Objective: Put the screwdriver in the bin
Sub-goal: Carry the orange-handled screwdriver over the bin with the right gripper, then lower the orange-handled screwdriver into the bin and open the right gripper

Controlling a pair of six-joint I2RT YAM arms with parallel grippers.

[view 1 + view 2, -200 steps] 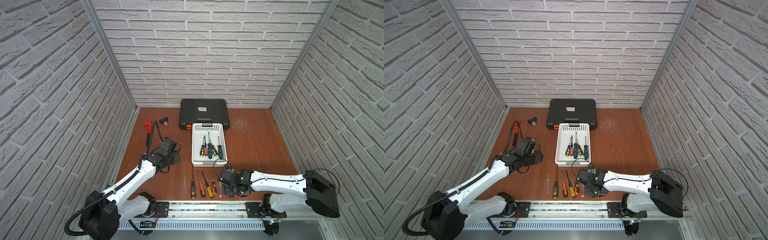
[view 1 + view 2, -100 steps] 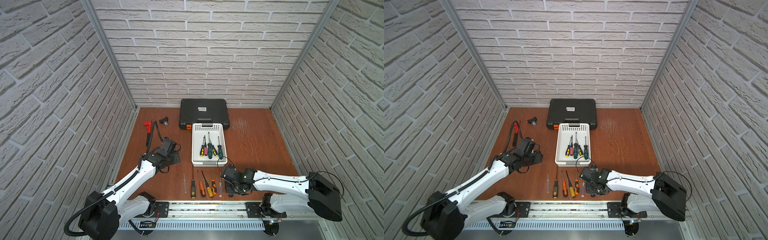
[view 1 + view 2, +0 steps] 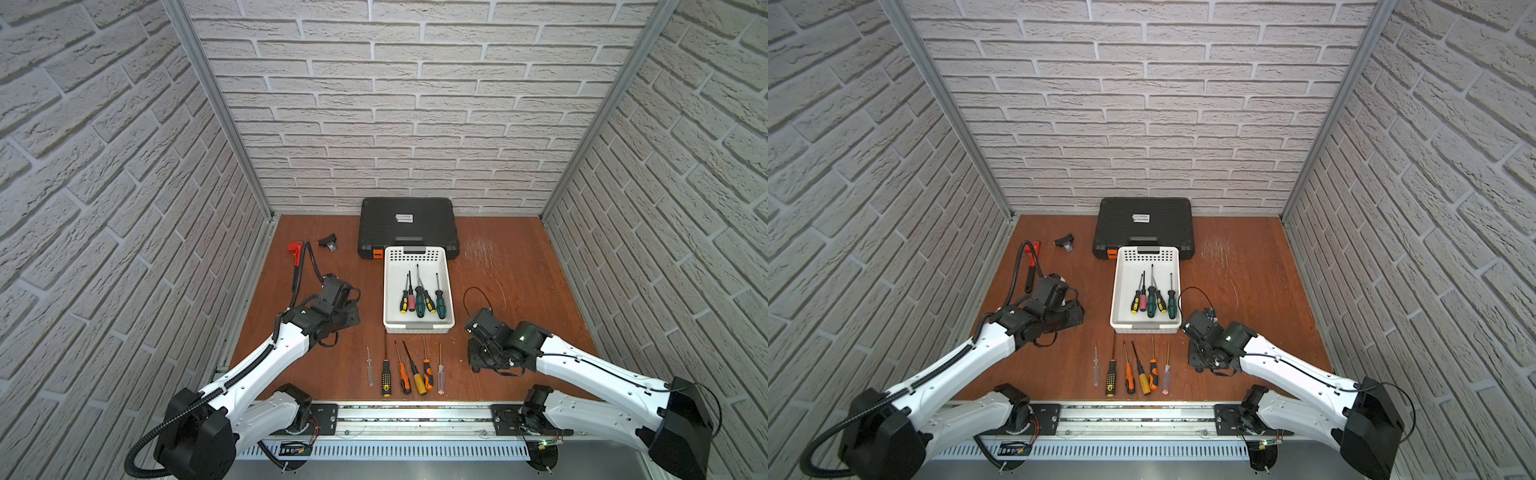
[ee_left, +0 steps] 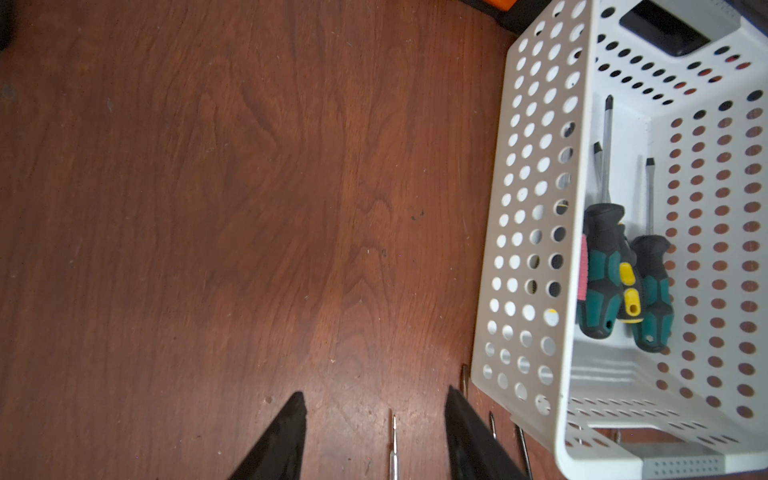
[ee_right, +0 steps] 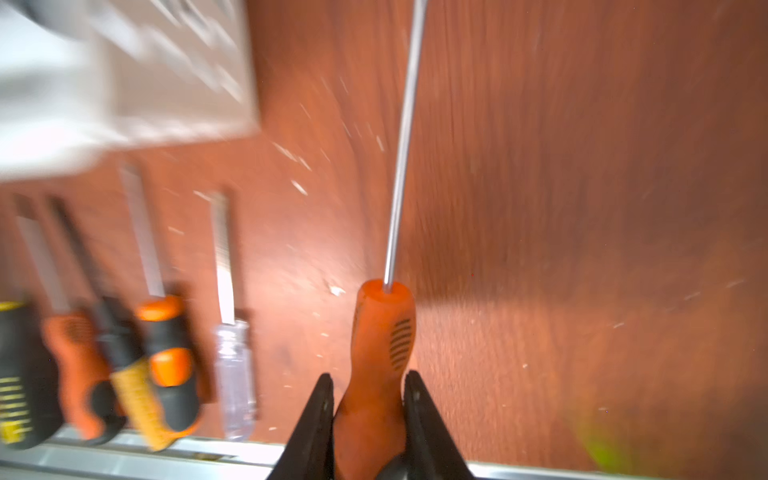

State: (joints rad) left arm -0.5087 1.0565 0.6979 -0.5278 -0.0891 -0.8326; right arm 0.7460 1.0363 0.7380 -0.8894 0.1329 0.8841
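The bin (image 3: 417, 330) stands mid-table, its long axis running near to far. Its far end meets the near edge of the case (image 3: 409, 226). The case is shut, with a white label on its lid, and its contents are hidden.

Five screwdrivers (image 3: 419, 305) lie in the bin toward its near end, handles near and tips far. From left they are yellow-black, pink, a large green one, another yellow-black and a smaller green one. In the left wrist view the green and yellow handles touch one another.

On the table (image 3: 498, 270), just near of the bin, a row (image 3: 417, 378) of six more lies outside it, parallel, tips toward the bin.

The screwdriver (image 5: 382, 332) of the task has an orange handle and is outside the bin. It is right of the row, off the bin's near right corner, with its shaft pointing far. The right gripper (image 5: 369, 376) is clamped on the butt of its handle, a jaw on each side. The scene around it is blurred, and it is clear of the table. In both top views the right arm (image 3: 582, 365) hides it.

The left gripper (image 4: 376, 409) is left of the bin over the table. Its jaws are apart and hold nothing.
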